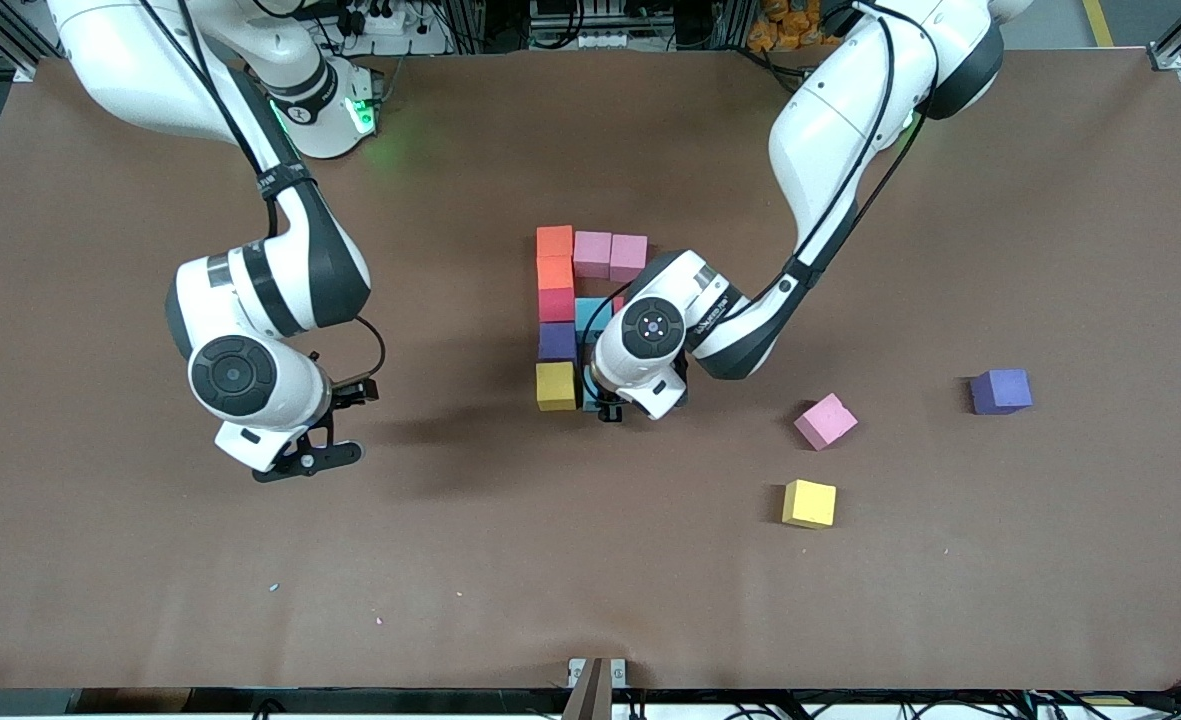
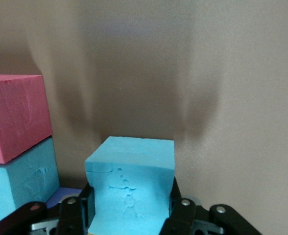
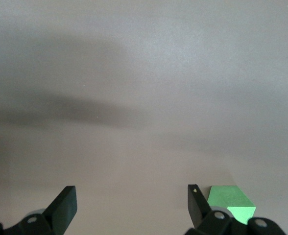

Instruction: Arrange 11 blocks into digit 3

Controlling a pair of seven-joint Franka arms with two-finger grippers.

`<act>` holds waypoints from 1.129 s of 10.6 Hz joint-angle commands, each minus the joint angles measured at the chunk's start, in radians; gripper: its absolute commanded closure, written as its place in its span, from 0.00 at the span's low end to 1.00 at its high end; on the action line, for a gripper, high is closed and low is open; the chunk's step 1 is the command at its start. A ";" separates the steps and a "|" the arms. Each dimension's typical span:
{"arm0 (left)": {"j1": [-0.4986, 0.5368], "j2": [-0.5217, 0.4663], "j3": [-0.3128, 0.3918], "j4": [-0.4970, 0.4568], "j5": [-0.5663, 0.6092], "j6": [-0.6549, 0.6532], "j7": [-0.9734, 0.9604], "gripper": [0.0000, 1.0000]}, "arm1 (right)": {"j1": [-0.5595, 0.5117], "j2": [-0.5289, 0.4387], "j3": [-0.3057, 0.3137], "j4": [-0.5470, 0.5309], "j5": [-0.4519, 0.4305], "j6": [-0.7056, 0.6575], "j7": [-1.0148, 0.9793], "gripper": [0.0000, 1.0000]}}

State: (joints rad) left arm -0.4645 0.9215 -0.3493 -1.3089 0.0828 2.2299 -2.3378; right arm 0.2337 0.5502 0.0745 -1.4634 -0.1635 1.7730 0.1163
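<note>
Left gripper (image 2: 129, 215) is pinching a light blue cube (image 2: 132, 181) down by the digit 3 (image 1: 575, 315), beside the yellow block (image 1: 555, 386), probably starting the last bar. Front view hides part of that cube under the wrist; the wrist cam shows it better. Right gripper (image 3: 132, 208) waits spread wide over bare table (image 1: 150, 560), with a green cube (image 3: 232, 201) beside one finger.

The tabletop (image 1: 590, 560) is plain brown. The joined cubes run 2 orange (image 1: 554, 257), 2 pink (image 1: 609, 254), 2 red (image 1: 556, 304), 1 light blue (image 1: 590, 313), 1 purple (image 1: 556, 341) and 1 yellow (image 1: 554, 386). Loose cubes are pink (image 1: 825, 421), yellow (image 1: 809, 503) and purple (image 1: 1000, 391); black fingers (image 2: 180, 208) grip a light blue cube (image 2: 132, 188), and a green cube (image 3: 230, 202) shows by the right arm's black fingers (image 3: 197, 201).
</note>
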 commanded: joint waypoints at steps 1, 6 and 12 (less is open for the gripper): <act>-0.013 0.013 0.009 0.031 -0.038 -0.021 -0.005 0.93 | -0.005 -0.027 0.002 -0.028 0.015 -0.004 -0.010 0.00; -0.022 0.019 0.010 0.031 -0.038 -0.013 -0.003 0.93 | -0.005 -0.027 0.002 -0.028 0.015 -0.004 -0.012 0.00; -0.025 0.022 0.010 0.031 -0.038 -0.003 0.001 0.82 | -0.005 -0.026 0.002 -0.029 0.015 -0.004 -0.012 0.00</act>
State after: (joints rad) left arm -0.4733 0.9258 -0.3494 -1.3085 0.0708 2.2311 -2.3378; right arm 0.2336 0.5502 0.0744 -1.4650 -0.1635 1.7712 0.1148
